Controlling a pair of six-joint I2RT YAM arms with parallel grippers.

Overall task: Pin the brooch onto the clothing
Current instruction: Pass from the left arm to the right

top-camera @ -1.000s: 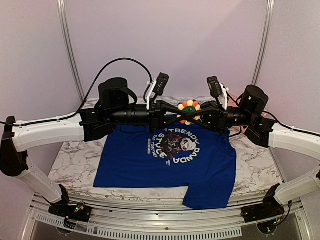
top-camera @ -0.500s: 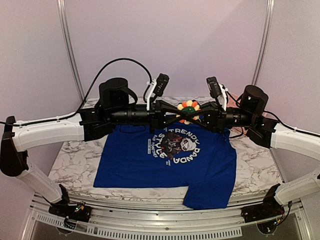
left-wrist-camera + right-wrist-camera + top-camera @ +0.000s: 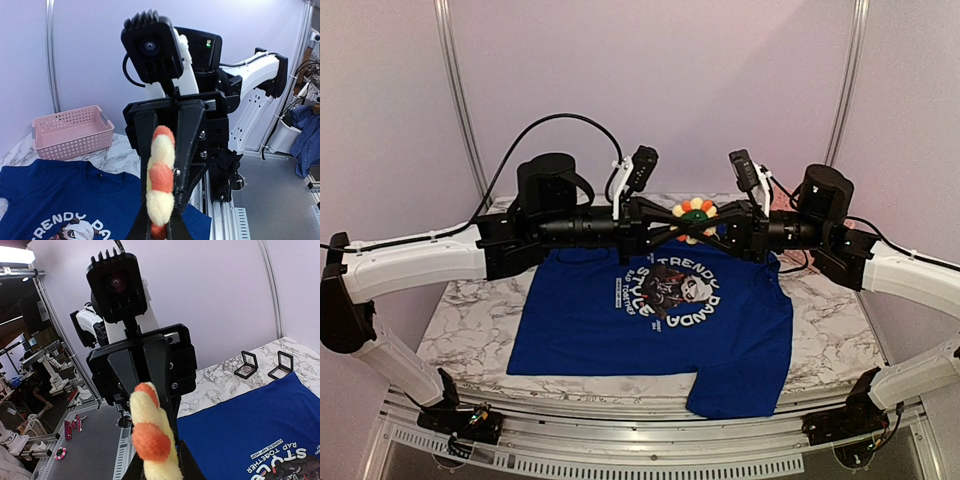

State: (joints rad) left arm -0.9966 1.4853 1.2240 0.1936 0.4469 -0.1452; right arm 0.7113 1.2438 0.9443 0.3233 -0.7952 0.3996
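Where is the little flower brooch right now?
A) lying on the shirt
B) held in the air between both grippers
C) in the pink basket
B: the brooch is pinched by the left gripper and the right gripper, up above the shirt.

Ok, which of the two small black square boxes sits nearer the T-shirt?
The right-hand black box in the right wrist view: it stands almost at the edge of the blue T-shirt, while the other box sits further out on the marble table.
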